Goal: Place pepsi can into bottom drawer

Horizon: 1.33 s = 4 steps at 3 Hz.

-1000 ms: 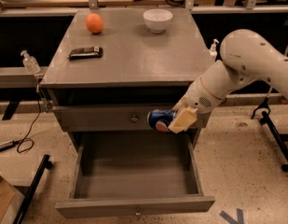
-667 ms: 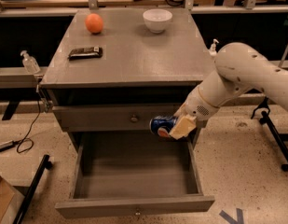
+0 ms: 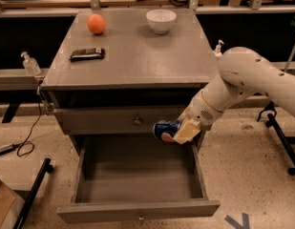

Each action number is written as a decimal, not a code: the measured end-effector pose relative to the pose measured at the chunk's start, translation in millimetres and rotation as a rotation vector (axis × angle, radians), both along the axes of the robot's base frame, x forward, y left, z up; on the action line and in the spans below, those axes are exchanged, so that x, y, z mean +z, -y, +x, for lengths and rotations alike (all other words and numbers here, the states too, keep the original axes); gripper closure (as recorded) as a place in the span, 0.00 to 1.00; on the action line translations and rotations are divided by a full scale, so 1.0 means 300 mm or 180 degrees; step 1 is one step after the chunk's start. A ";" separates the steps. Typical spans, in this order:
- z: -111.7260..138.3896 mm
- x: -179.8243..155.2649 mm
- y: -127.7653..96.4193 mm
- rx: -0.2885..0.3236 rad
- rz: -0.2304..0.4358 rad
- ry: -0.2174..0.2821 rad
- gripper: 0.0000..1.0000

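Our gripper [image 3: 176, 130], closed on the pepsi can [image 3: 163, 128], sits slightly lower than before, over the open bottom drawer [image 3: 137, 210].

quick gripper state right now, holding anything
Gripper: closed on the pepsi can, above the open bottom drawer.

Dim, warm light falls from above onto the grey surface [image 3: 137, 56], the brightest area, with a soft sheen beside the white bowl [image 3: 161, 20]. The recess under the top and the open bottom drawer [image 3: 137, 178] lie in shadow. The gripper [image 3: 181, 131], over the drawer's right side and clamped on the pepsi can [image 3: 164, 128], catches pale light, while the can looks dark.
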<state>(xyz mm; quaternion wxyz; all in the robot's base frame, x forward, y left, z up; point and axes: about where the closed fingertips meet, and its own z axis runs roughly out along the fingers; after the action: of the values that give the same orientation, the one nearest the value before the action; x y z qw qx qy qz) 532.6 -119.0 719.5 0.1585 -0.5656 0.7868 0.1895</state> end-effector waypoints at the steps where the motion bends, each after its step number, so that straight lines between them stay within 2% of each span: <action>1: -0.007 -0.035 -0.027 0.0045 -0.0077 0.0061 1.00; 2: -0.034 -0.163 -0.087 0.0051 -0.0223 0.0154 1.00; 3: -0.053 -0.325 -0.162 -0.0060 -0.0224 0.0152 1.00; 4: -0.081 -0.460 -0.212 -0.0264 -0.0139 -0.0079 1.00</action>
<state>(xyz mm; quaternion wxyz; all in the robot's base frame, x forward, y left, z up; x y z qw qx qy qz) 508.4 -55.5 581.3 0.1441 -0.5335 0.8154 0.1726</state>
